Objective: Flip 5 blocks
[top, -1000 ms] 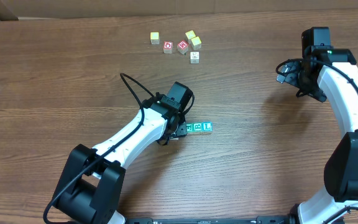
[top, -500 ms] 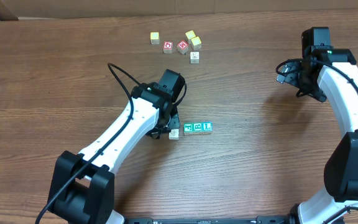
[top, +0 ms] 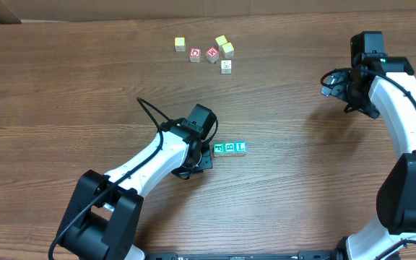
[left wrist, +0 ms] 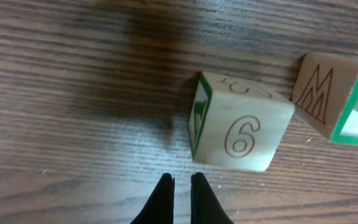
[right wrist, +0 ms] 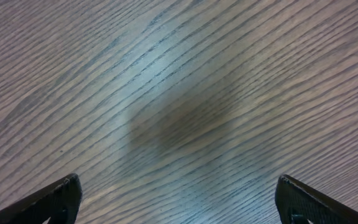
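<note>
While the left claw (left wrist: 180,180) is pinched shut on nothing, the small green-faced wooden cube marked 6 (left wrist: 244,127) lies just ahead and right of its tips.

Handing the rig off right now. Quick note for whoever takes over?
The left pincer is shut and empty, just short of the "6" block, whose green face points sideways.
The right pincer is open and empty over the table.
Three teal-topped blocks sit in a row by the left arm; a white block sits in the far cluster.
Done: the number flipped can't be told.
Left: probably the "6" block next.
</note>
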Controlling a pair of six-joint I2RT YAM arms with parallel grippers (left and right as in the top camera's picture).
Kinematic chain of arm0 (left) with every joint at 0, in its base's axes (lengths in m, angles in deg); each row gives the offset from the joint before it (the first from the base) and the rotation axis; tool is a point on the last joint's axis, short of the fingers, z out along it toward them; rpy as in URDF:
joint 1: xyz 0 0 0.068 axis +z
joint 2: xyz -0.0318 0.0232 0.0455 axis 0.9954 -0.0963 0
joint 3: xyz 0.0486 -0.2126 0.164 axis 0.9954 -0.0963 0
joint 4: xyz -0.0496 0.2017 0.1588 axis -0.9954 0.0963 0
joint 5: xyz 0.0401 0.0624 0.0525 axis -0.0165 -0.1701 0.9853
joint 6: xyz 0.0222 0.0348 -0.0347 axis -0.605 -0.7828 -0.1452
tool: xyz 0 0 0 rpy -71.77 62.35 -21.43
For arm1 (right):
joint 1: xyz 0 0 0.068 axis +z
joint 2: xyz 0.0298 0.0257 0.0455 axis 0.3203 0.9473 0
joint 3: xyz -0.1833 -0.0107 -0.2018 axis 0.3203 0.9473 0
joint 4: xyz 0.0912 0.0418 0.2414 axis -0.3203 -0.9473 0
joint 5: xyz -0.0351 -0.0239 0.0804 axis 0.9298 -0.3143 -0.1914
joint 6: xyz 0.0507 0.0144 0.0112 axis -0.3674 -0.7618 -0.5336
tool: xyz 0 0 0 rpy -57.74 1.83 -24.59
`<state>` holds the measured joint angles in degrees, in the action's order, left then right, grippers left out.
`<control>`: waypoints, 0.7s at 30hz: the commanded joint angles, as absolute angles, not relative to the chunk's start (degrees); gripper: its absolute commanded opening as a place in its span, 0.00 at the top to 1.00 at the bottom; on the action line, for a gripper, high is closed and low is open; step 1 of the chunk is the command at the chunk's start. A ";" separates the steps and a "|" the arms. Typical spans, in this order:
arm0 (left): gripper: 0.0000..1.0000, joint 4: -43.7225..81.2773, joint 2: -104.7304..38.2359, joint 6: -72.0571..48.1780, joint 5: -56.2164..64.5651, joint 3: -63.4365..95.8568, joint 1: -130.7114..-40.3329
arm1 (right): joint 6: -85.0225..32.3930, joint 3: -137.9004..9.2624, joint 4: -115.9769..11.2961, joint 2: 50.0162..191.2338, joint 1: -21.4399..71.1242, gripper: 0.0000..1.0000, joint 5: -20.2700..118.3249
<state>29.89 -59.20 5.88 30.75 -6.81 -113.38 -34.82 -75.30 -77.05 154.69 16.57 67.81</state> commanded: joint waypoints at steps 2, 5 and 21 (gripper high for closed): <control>0.96 28.41 -58.83 6.69 30.23 -7.81 -113.75 | -34.49 -76.02 -76.72 153.73 16.63 0.00 67.90; 0.96 27.18 -58.83 6.69 30.21 -7.81 -113.75 | -34.47 -76.02 -76.72 153.73 16.63 0.00 67.90; 0.96 26.04 -57.87 4.84 26.08 -5.76 -113.68 | -34.49 -76.02 -76.72 153.73 16.63 0.00 67.90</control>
<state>24.60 -59.20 5.75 27.93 -7.26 -113.38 -34.82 -75.30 -77.01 154.69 16.57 67.79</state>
